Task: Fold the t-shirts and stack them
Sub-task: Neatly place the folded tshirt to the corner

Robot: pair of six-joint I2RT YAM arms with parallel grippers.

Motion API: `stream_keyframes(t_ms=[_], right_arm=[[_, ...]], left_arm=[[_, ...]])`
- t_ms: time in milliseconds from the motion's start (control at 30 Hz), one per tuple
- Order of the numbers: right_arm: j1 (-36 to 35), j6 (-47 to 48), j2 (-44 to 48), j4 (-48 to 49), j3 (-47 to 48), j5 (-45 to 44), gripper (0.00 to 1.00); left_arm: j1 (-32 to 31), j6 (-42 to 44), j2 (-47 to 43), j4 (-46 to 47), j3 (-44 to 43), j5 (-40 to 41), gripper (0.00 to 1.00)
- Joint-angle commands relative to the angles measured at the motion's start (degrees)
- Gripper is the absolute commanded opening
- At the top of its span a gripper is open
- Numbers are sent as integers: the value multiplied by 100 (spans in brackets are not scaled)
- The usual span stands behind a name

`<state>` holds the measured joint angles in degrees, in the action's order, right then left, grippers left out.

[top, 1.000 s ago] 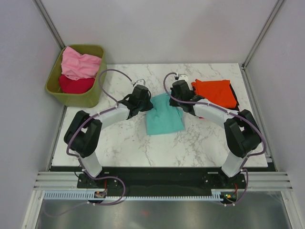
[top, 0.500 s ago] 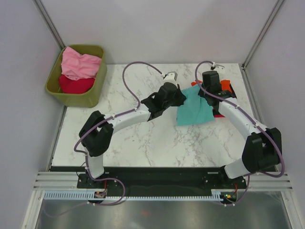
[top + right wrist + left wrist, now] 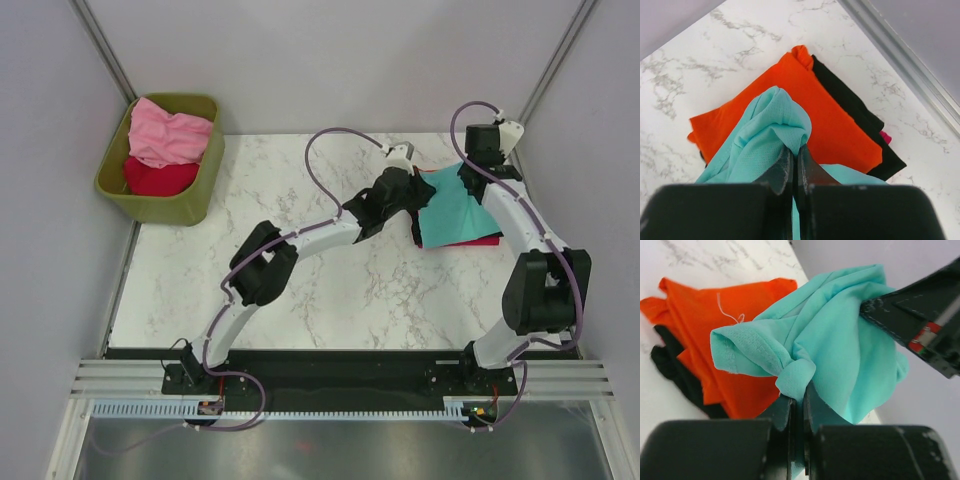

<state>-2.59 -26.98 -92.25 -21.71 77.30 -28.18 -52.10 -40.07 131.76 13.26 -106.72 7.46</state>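
The folded teal t-shirt (image 3: 455,208) hangs between both grippers over the stack at the table's far right. My left gripper (image 3: 415,190) is shut on its left edge; in the left wrist view the teal cloth (image 3: 840,340) bunches at the fingertips (image 3: 798,400). My right gripper (image 3: 478,172) is shut on its far right corner; in the right wrist view the teal fold (image 3: 771,131) sits in the closed jaws. Below lie the folded orange t-shirt (image 3: 840,125) on a black t-shirt (image 3: 860,120), with a crimson edge (image 3: 470,240) showing.
An olive-green bin (image 3: 190,208) at the far left corner holds a pink t-shirt (image 3: 170,133) on a crimson red one (image 3: 158,177). The right wall post and table edge (image 3: 905,65) run close beside the stack.
Both grippers have carried the teal t-shirt from the table's middle to the far right, over the orange and black stack. Both arms are now stretched far right.
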Motion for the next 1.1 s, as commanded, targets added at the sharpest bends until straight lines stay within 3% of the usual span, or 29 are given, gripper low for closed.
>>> stream_keyframes(t_ms=[0,200,533,833,867,900,933,1000,1033,1067], right_arm=[[188,-44,-520,229,592,-398,0],[398,-202,-1040,326,1006,-636,0],[531,-228,-1656,677,1472,-108,0],[593,-377,-2482,669,1842,32,0],[610,-430,-2569,669,1842,15,0],[663,-561,-2605,669,1824,-3,1],[707,-615,-2614,677,1798,32,23],[803,-659,-2675,747,1806,155,54],[830,-642,-2693,739,1841,251,64],[856,-633,-2676,721,1902,261,66]], left_arm=[[-29,158,454,633,-814,-122,2],[-20,369,1193,705,-1886,-96,2],[182,316,1721,1091,-2336,70,2],[586,-754,2283,1012,-2565,185,3],[613,-869,2362,1004,-2565,211,6],[630,-957,2406,995,-2599,220,14],[639,-984,2459,995,-2652,203,33],[657,-915,2538,854,-2863,176,46],[657,-758,2504,854,-2864,211,57],[657,-669,2442,802,-2855,325,63]])
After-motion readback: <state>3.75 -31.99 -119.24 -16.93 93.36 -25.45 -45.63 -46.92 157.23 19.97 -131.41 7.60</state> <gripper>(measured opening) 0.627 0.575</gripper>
